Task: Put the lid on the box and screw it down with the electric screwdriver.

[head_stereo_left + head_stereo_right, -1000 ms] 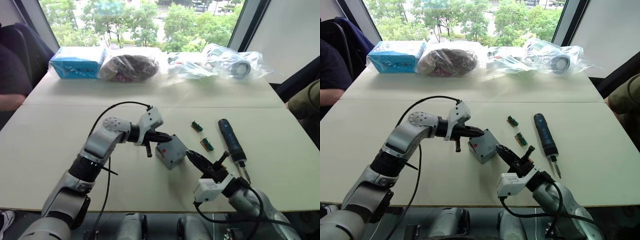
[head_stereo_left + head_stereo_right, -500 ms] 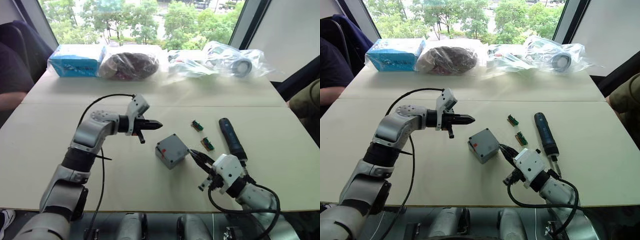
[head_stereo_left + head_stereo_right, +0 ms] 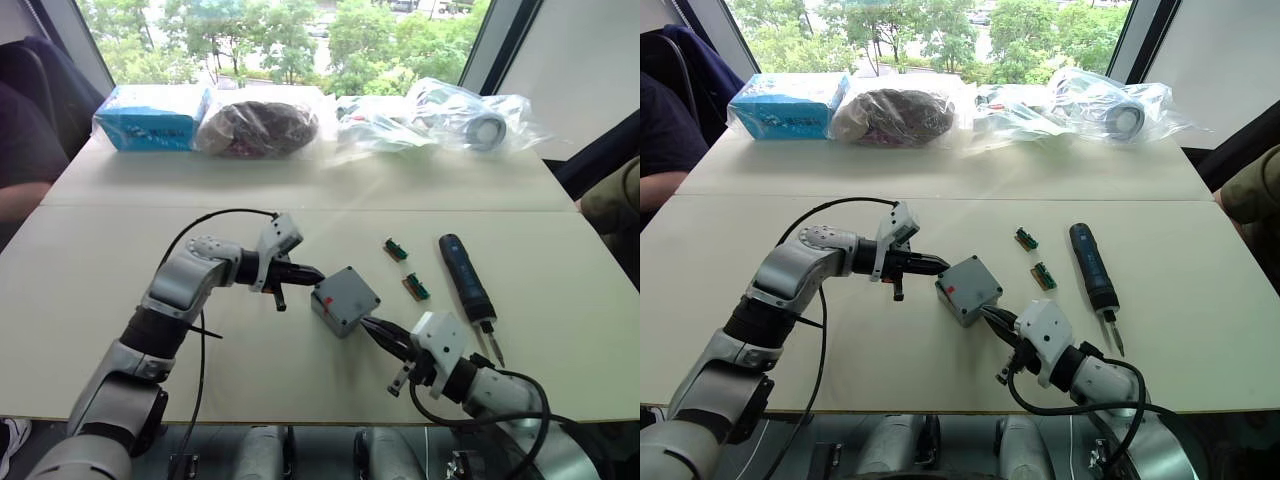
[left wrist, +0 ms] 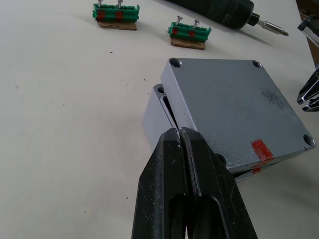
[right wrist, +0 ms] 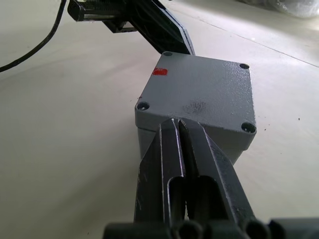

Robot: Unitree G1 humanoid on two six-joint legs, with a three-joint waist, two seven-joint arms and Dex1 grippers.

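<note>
Sitting slightly askew on the box (image 4: 158, 115) at the centre of the frame, the lid (image 3: 346, 292) overhangs one corner, with the left hand (image 3: 314, 272) and right hand (image 3: 372, 327) at opposite sides, each with its fingers pressed together and holding nothing. The screwdriver (image 3: 464, 280) lies untouched on the worktop (image 3: 90, 270) at centre right, near two green connectors (image 3: 404, 270). A nudge from either hand could slide the loose lid further off, so the screw holes would not line up.
</note>
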